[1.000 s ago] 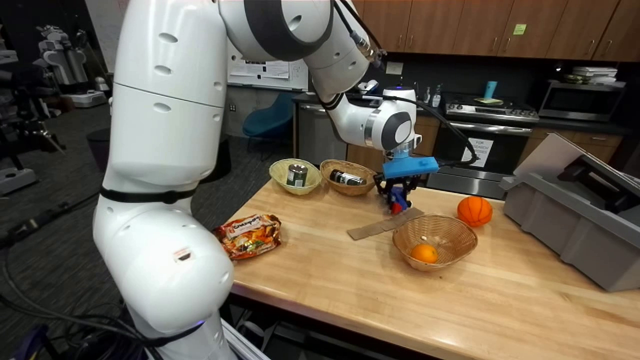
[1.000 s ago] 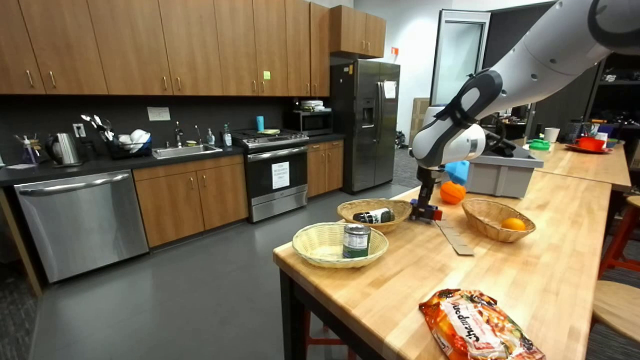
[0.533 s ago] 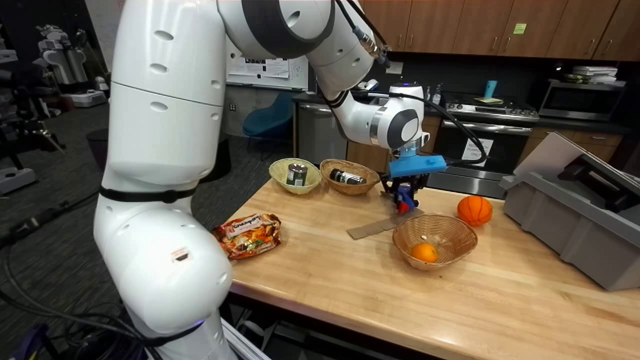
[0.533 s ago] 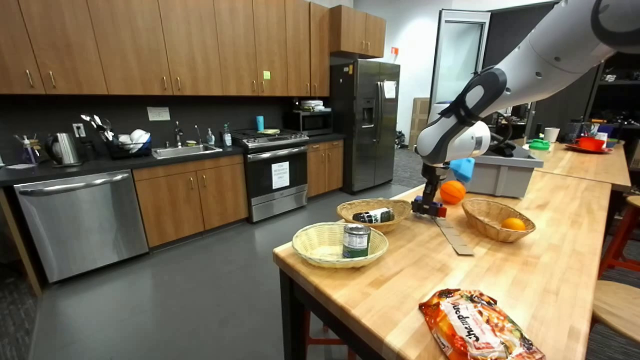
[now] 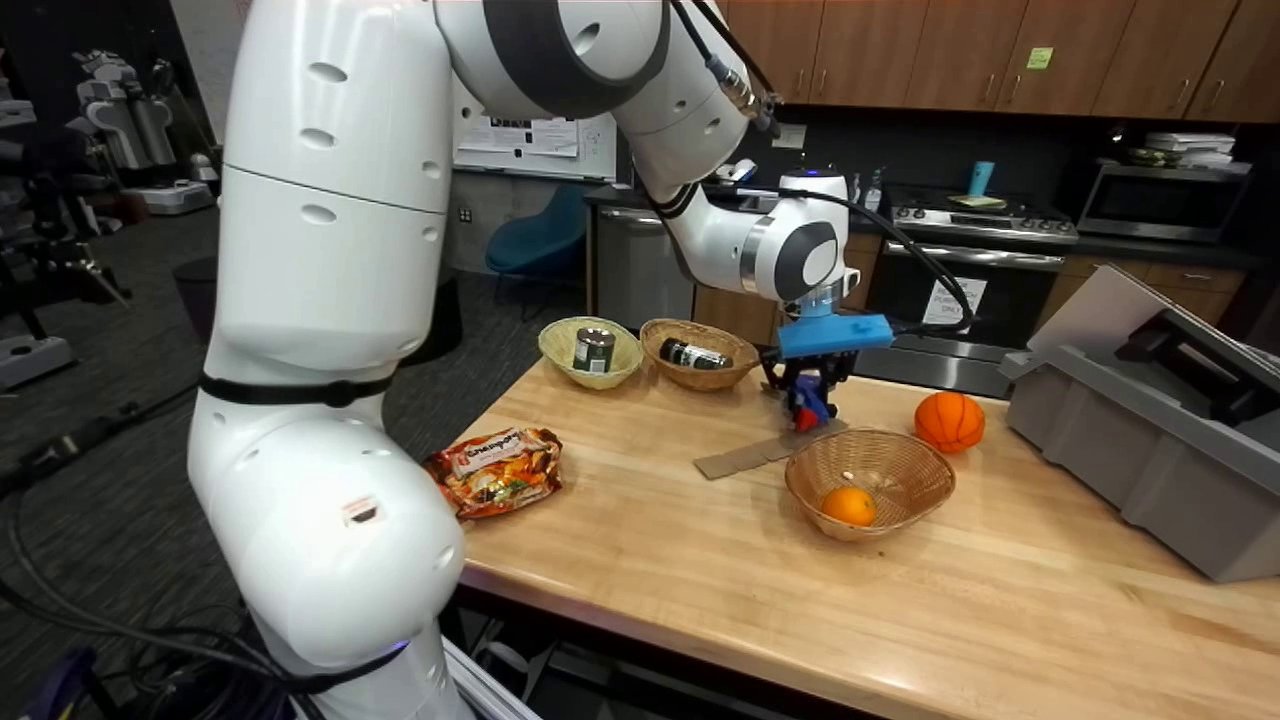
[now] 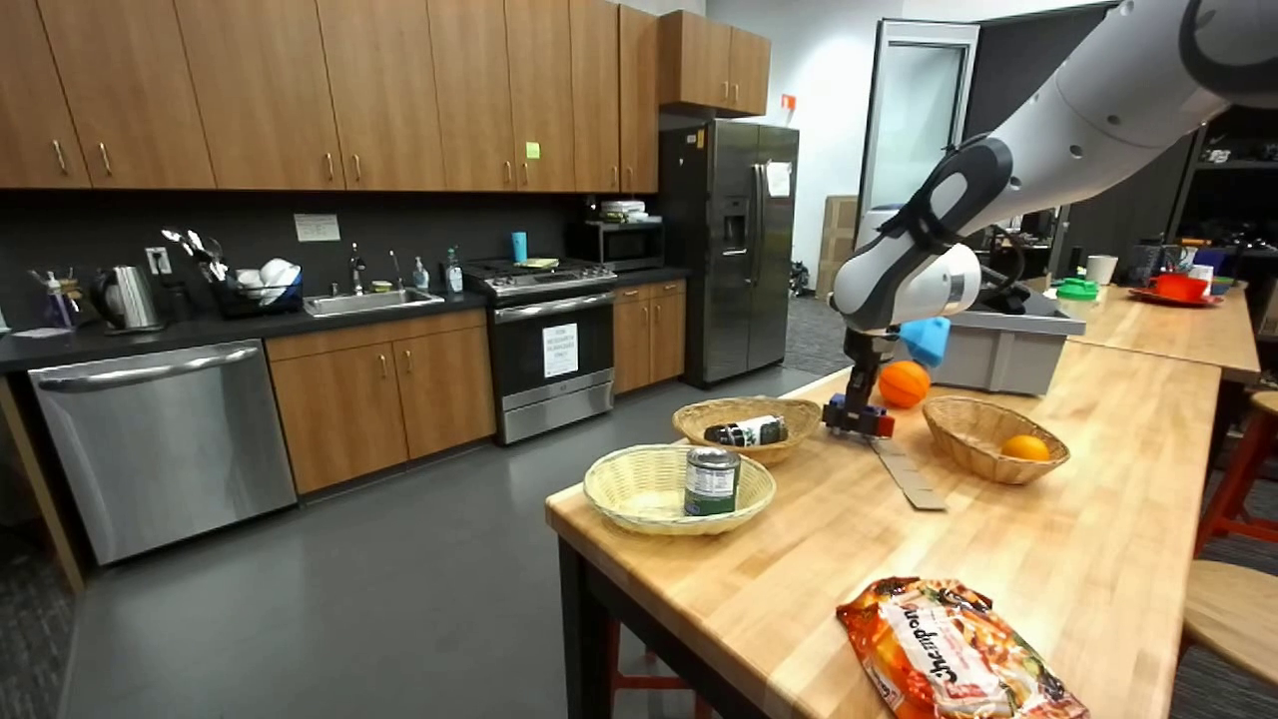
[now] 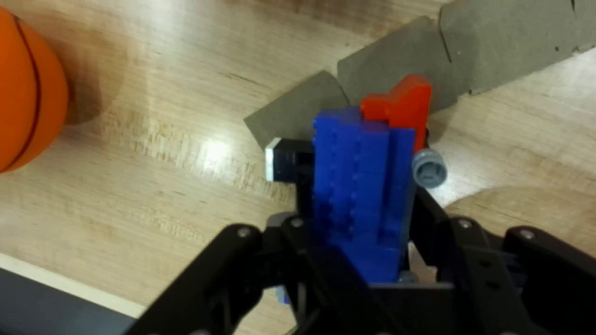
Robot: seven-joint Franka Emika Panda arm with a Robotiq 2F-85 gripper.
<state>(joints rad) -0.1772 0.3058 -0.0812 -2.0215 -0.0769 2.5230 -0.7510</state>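
My gripper (image 5: 806, 392) points down over the far part of the table and is shut on a blue brick-built toy (image 7: 356, 186) with a red end piece (image 7: 412, 104) and grey round parts. The gripper also shows in an exterior view (image 6: 855, 417). The toy sits lengthwise between the fingers, low over the end of a flat cardboard strip (image 5: 745, 460). I cannot tell whether it touches the table. An orange toy basketball (image 5: 949, 422) lies to one side and shows at the left of the wrist view (image 7: 28, 93). A wicker basket (image 5: 910, 480) with an orange (image 5: 849, 506) stands nearby.
A brown basket (image 6: 699, 414) with a black bottle (image 6: 749, 431) stands close beside the gripper. A pale basket (image 6: 629, 489) holds a can (image 6: 711, 481). A noodle packet (image 5: 500, 470) lies near the arm's base. A grey bin (image 5: 1150, 470) stands beyond the ball.
From one second to half a second ago, the gripper shifted slightly towards the ball with the toy in it. Since then it has hardly moved.
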